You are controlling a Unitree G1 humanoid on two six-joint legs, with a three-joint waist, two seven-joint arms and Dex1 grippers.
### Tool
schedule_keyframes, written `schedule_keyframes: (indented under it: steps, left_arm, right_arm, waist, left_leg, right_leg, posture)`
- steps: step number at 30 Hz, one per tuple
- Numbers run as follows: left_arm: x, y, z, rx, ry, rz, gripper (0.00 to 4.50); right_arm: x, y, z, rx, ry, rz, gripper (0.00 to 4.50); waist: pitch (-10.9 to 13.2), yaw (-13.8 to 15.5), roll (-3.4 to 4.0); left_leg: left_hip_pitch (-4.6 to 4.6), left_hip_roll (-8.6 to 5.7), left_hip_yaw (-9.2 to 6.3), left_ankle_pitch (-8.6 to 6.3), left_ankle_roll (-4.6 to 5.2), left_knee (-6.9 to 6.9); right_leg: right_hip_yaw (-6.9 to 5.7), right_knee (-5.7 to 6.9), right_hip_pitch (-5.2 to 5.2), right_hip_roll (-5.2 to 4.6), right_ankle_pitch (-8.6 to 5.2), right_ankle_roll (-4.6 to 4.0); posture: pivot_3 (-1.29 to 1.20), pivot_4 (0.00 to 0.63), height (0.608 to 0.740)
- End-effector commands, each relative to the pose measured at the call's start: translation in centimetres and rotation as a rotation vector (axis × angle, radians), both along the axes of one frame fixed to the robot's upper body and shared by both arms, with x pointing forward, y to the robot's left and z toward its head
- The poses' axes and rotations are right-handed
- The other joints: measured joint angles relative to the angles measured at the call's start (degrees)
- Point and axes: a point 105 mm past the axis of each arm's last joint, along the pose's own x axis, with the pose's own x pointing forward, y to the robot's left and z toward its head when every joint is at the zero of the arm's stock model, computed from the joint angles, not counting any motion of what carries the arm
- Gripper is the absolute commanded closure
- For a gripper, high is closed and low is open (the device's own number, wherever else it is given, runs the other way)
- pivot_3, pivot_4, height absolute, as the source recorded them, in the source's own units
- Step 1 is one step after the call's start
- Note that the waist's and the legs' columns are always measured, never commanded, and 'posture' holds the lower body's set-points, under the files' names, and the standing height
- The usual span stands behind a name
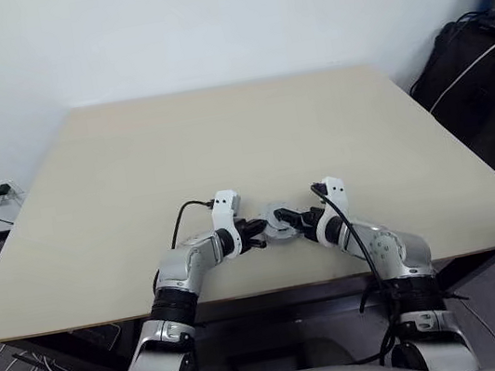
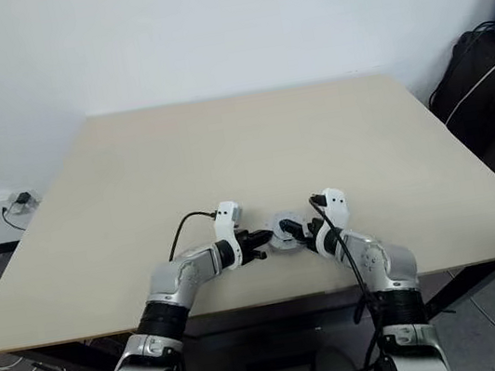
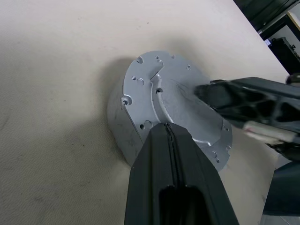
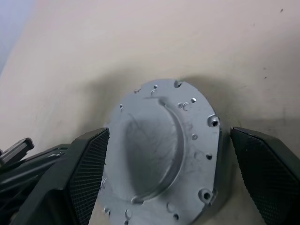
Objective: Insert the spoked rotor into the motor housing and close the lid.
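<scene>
The lid (image 1: 280, 221) lies on the tan surface (image 1: 222, 142), close to its near edge and about midway along that edge. It is a silver round disc, smooth side up, with a raised middle and small holes around its rim. It covers a low silver round body under it.

The left gripper (image 3: 165, 136) sits just left of the lid with its jaws clenched tight together on nothing. Its tip is over the lid's rim; I cannot tell if it touches. The right gripper (image 4: 166, 154) sits just right of the lid with its jaws released and spread wide, 1 finger on each side of the lid's rim, not pressing on it.

Past the lid, the surface is bare all the way to the far edge by the white wall (image 1: 203, 23).

The head views show the lid as a tiny disc between the 2 grippers. The wrist views show its holes, its raised middle and its side wall.
</scene>
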Motion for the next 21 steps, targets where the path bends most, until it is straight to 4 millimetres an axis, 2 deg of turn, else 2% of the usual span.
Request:
schedule_keyframes:
  steps: [1, 7, 12, 21]
  left_arm:
    - [-0.4, 0.0, -0.4, 0.016, 0.012, -0.006, 4.50]
    - [-0.4, -0.1, -0.4, 0.012, 0.011, -0.004, 4.50]
    - [-0.5, -0.2, -0.5, 0.012, 0.013, -0.005, 4.50]
    - [-0.6, -0.2, -0.6, 0.013, 0.013, -0.010, 4.50]
  right_arm:
    - [0.9, 0.4, 1.1, 0.044, -0.033, -0.005, 0.10]
    - [0.6, 0.5, 0.5, 0.094, 0.030, 0.002, 0.10]
    - [-0.8, 1.1, -0.4, 0.201, 0.150, 0.053, 0.10]
    - [-1.6, 2.6, 0.6, 0.451, 0.172, 0.078, 0.10]
  waist:
    - [0.0, 0.0, 0.01]
    - [0.0, -0.1, 0.01]
    - [0.0, -0.1, 0.03]
    - [0.0, -0.6, 0.05]
  left_leg:
    - [0.00, 0.00, 0.00, 0.00, 0.00, 0.00]
    - [0.00, 0.01, 0.00, 0.00, 0.00, 0.00]
    - [0.00, 0.01, -0.01, 0.00, 0.00, -0.01]
    - [0.05, 0.05, -0.01, 0.00, 0.00, -0.09]
  right_leg:
    - [0.00, 0.00, 0.00, 0.00, 0.00, 0.00]
    - [0.00, 0.01, 0.00, 0.00, 0.00, 0.00]
    - [0.00, 0.00, 0.00, 0.00, 0.00, 0.00]
    - [-0.01, 0.01, 0.01, 0.03, -0.01, -0.01]
  posture:
    - [0.00, 0.000, 0.740]
    - [0.00, 0.000, 0.740]
    - [0.00, 0.000, 0.740]
    - [0.00, 0.000, 0.740]
